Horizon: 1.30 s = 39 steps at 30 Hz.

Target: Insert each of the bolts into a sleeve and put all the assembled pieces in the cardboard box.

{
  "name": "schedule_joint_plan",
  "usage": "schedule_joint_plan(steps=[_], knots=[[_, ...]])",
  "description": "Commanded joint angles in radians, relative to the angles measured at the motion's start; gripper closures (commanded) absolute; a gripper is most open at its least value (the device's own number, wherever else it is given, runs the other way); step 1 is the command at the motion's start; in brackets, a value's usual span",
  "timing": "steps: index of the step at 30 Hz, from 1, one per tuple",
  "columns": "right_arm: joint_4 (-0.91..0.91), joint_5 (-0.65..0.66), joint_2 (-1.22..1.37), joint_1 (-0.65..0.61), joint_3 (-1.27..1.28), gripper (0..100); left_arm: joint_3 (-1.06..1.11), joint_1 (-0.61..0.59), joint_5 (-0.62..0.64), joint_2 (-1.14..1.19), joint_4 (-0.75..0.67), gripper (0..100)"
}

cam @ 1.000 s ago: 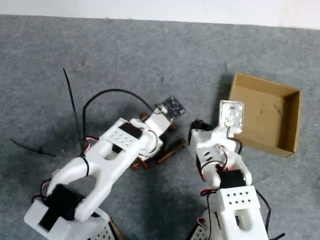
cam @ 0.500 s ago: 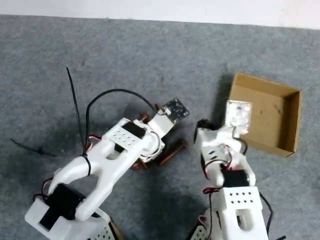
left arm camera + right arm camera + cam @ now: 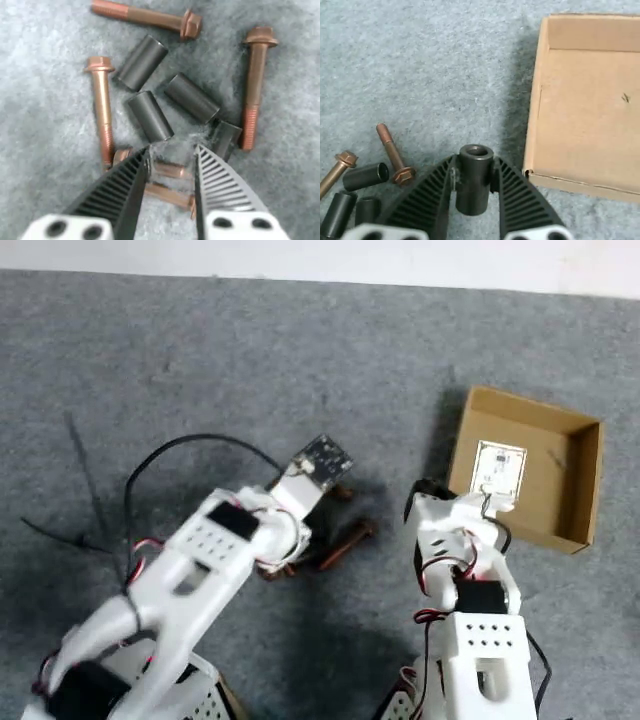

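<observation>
Several copper bolts (image 3: pixel 102 105) and black sleeves (image 3: pixel 149 116) lie loose in a pile on the grey carpet. My left gripper (image 3: pixel 172 150) hangs open just above the pile, with a short copper bolt (image 3: pixel 167 170) lying between its fingers. My right gripper (image 3: pixel 474 161) is shut on an upright black sleeve (image 3: pixel 474 177), its bore facing up. It holds the sleeve above the carpet, close to a corner of the cardboard box (image 3: pixel 590 100). In the high view the right arm (image 3: pixel 460 540) stands at the near left side of the box (image 3: pixel 580 475), and the left arm (image 3: pixel 230 540) is over the pile.
One bolt (image 3: pixel 345 540) lies on the carpet between the two arms. A black cable tie (image 3: pixel 60 535) lies at the left. The left arm's black cable (image 3: pixel 190 445) loops out beside it. More bolts (image 3: pixel 395 155) and sleeves (image 3: pixel 365 176) lie beside the right gripper.
The right arm has swung with the sleeve toward the box. The left arm has shifted left and higher over the pile, and its cable has swung with it.
</observation>
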Motion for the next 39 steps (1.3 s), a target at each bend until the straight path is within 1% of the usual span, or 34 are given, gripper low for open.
schedule_joint_plan(steps=[1, 7, 11, 28, 34, 37, 39], knots=[[-0.035, -0.008, -0.021, 0.013, -0.007, 99.2, 0.084, -0.005, 0.011, -0.162, -0.084, 86], [-0.035, -0.008, -0.021, 0.013, 0.002, 99.2, 0.278, -0.004, 0.011, -0.343, -0.273, 86], [-0.035, -0.008, -0.024, 0.013, 0.016, 99.2, 0.338, -0.002, 0.011, -0.412, -0.325, 86], [-0.035, -0.003, -0.025, 0.013, 0.022, 99.2, 0.355, -0.005, 0.011, -0.461, -0.319, 86], [-0.035, -0.003, -0.025, 0.01, 0.022, 99.2, 0.375, -0.005, 0.011, -0.676, -0.163, 86], [-0.035, -0.006, -0.025, 0.007, 0.022, 99.2, 0.467, -0.019, 0.008, -0.799, -0.172, 86], [-0.033, -0.005, -0.025, -0.018, 0.022, 99.2, 0.518, -0.044, -0.015, -0.871, -0.213, 86]])
